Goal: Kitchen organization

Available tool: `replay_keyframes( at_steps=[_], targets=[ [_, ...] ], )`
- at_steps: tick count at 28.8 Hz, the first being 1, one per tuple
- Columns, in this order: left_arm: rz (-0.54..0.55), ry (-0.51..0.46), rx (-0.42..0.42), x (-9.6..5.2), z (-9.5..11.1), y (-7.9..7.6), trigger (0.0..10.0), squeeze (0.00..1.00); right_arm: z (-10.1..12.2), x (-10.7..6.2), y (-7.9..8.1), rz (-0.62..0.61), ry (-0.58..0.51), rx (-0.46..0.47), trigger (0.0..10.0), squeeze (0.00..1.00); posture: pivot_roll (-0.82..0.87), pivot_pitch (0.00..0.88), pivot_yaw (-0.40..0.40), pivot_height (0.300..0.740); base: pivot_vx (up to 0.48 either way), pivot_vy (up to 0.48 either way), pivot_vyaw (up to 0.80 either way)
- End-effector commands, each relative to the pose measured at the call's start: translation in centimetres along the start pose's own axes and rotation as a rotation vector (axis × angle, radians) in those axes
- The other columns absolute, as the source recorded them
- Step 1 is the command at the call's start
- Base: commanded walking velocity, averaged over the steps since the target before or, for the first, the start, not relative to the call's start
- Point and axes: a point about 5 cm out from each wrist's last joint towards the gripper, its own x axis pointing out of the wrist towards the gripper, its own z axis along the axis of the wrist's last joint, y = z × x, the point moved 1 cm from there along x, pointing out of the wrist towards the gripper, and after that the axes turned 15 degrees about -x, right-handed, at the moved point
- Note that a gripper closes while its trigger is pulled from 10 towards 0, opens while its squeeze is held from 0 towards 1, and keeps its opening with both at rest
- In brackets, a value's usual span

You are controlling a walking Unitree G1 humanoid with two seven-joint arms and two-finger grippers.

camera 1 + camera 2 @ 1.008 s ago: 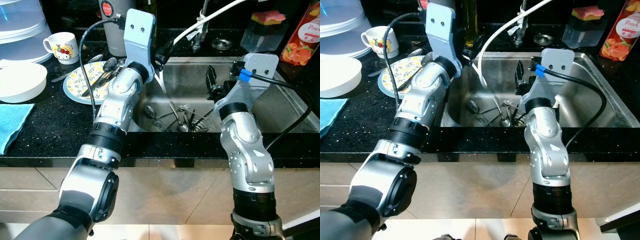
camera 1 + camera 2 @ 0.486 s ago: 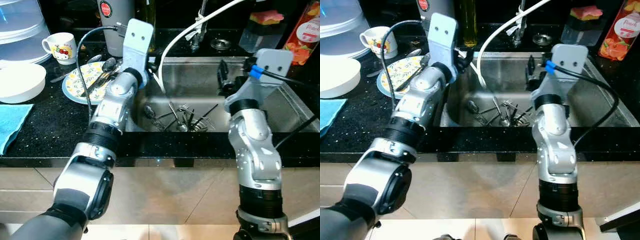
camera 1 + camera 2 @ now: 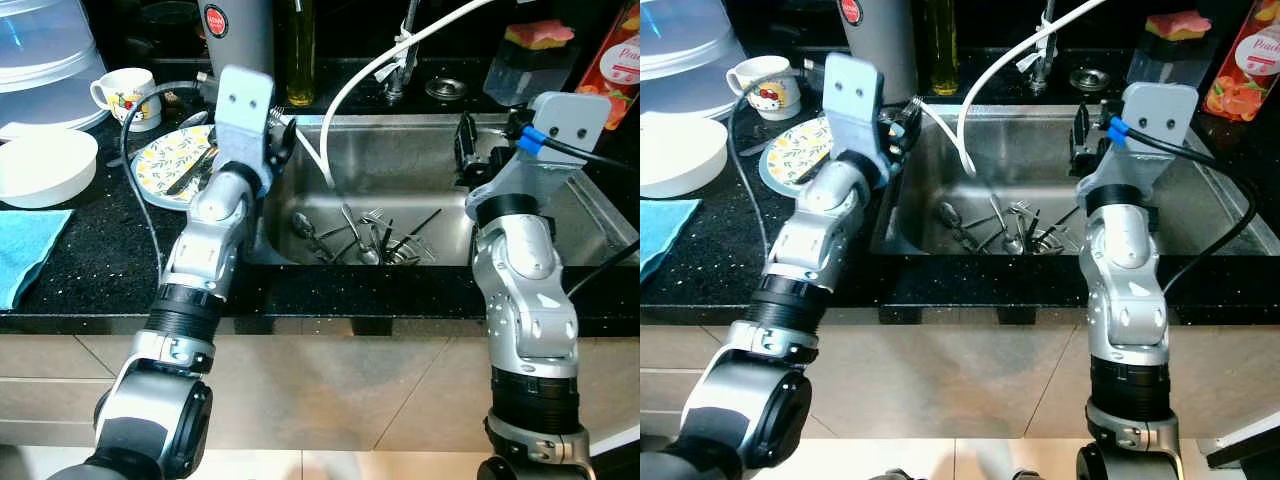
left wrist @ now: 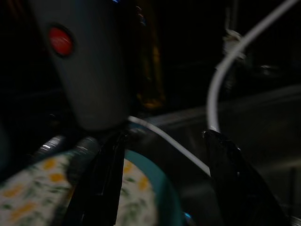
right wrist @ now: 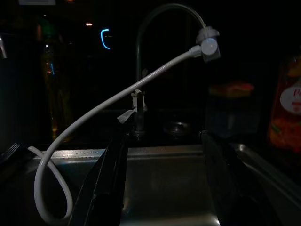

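Note:
Several forks and spoons point(image 3: 365, 240) lie in a heap on the floor of the steel sink point(image 3: 400, 165). A floral plate point(image 3: 150, 165) on the black counter left of the sink carries more cutlery point(image 3: 192, 172). My left gripper point(image 3: 276, 140) hovers over the sink's left rim beside the plate, open, nothing between its fingers point(image 4: 101, 183). My right gripper point(image 3: 466, 150) is raised over the right half of the sink, open and empty, fingers point(image 5: 110, 188) pointing at the faucet point(image 5: 155, 28).
A white hose point(image 3: 340, 90) loops from the faucet into the sink. A mug point(image 3: 125, 92), a white bowl point(image 3: 40, 165), a blue cloth point(image 3: 25, 250) and a clear tub point(image 3: 40, 50) sit left. A grey flask point(image 3: 240, 35), oil bottle point(image 3: 300, 50), sponge box point(image 3: 535, 55) and juice carton point(image 3: 615, 55) line the back.
My left gripper has drawn back from over the sink to its left rim by the plate. My right gripper has shifted right.

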Motion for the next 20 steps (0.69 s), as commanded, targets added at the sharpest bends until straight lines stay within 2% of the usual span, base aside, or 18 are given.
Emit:
replay_keyframes(
  at_steps=[1,2,4,5,6,10,12,14,16,20],
  targets=[
    [0.015,-0.048,0.050,0.3,1.8,0.8,10.0,0.00,0.4,0.0,-0.5,0.002,-0.030,-0.028,10.0,0.00,0.08,0.080,0.055,0.740,0.000,0.000,0.00],
    [0.015,-0.048,0.050,0.3,1.8,0.8,10.0,0.00,0.4,0.0,-0.5,0.002,-0.030,-0.028,10.0,0.00,0.08,0.080,0.055,0.740,0.000,0.000,0.00],
    [0.001,-0.096,0.148,0.1,2.8,1.0,10.0,0.00,0.9,0.3,-1.0,-0.002,-0.055,-0.052,10.0,0.00,0.09,0.078,0.057,0.740,0.000,0.000,0.00],
    [0.001,-0.096,0.148,0.1,2.8,1.0,10.0,0.00,0.9,0.3,-1.0,-0.002,-0.055,-0.052,10.0,0.00,0.09,0.078,0.057,0.740,0.000,0.000,0.00],
    [0.007,-0.093,0.207,-0.4,2.6,1.4,10.0,0.00,1.4,0.7,-1.4,-0.007,-0.077,-0.065,10.0,0.00,0.10,0.075,0.058,0.740,0.000,0.000,0.00],
    [0.148,0.055,0.239,-0.5,0.5,3.2,10.0,0.00,1.8,1.0,-1.6,-0.013,-0.096,-0.066,10.0,0.00,0.11,0.073,0.061,0.740,0.000,0.000,0.00],
    [0.148,0.055,0.239,-0.5,0.5,3.2,10.0,0.00,1.8,1.0,-1.6,-0.013,-0.096,-0.066,10.0,0.00,0.11,0.073,0.061,0.740,0.000,0.000,0.00],
    [0.252,0.147,0.226,0.0,-0.2,4.6,10.0,0.00,1.9,1.2,-1.3,-0.006,-0.099,-0.061,10.0,0.00,0.11,0.070,0.059,0.740,0.000,0.000,0.00],
    [0.311,0.218,0.185,0.3,-0.6,5.7,10.0,0.00,1.8,1.1,-0.8,0.007,-0.101,-0.057,10.0,0.00,0.11,0.066,0.065,0.740,0.000,0.000,0.00],
    [0.337,0.277,0.132,0.7,-0.9,6.1,10.0,0.00,1.6,0.8,-0.6,0.017,-0.095,-0.054,10.0,0.00,0.11,0.064,0.065,0.740,0.000,0.000,0.00]
  ],
)
